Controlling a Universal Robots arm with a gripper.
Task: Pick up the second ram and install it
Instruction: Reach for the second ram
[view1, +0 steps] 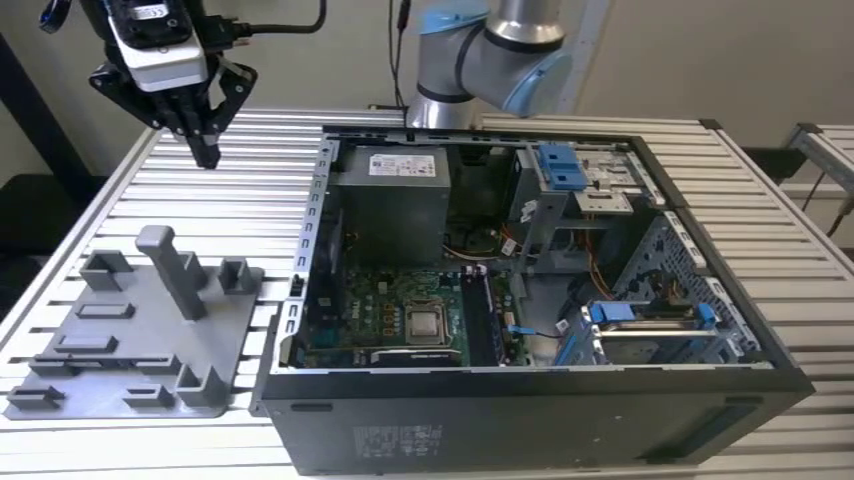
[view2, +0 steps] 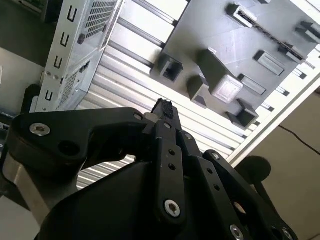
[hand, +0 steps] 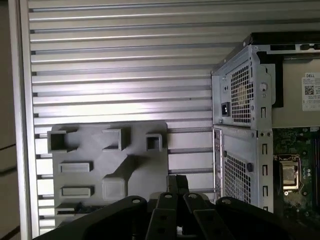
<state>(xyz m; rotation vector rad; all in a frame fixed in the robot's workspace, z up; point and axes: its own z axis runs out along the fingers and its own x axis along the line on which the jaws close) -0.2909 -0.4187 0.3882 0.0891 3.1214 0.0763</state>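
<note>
Grey moulded plastic forms the flat fixture tray (view1: 227, 335) that lies nearest on the ribbed metal surface (view1: 254, 200), at the exterior view's left. A thick grey upright post (view1: 171, 270) rises from it. Just beside the tray, toward the exterior view's right, lies the black open computer case (view1: 534, 430).

Inside the case a square silver processor (view1: 427, 323) sits on the green board. Just beside it, slim dark long strips (view1: 483, 310) stand in a row. They are too small to tell whether one of them is the second ram, so I cannot tell its label face or exact place. That row lies well apart from the gripper, inside the case and toward the exterior view's right. Farther back in the case sits a grey boxy power supply (view1: 390, 200).

Beyond the tray the black gripper (view1: 206, 155) hangs above bare surface, outside the case. It is clenched, fingertips pressed together, with nothing seen between them. The grey-and-blue arm (view1: 514, 40) stands farthest back.

The exterior view gives the case's interior. The first wrist view looks straight down past the gripper (hand: 176, 181) onto the tray (hand: 145, 170) and the case's perforated rear wall (hand: 242, 95). The second wrist view shows the gripper (view2: 165, 107) and its black linkages close up, with the post's square top (view2: 227, 90) beyond.
</note>
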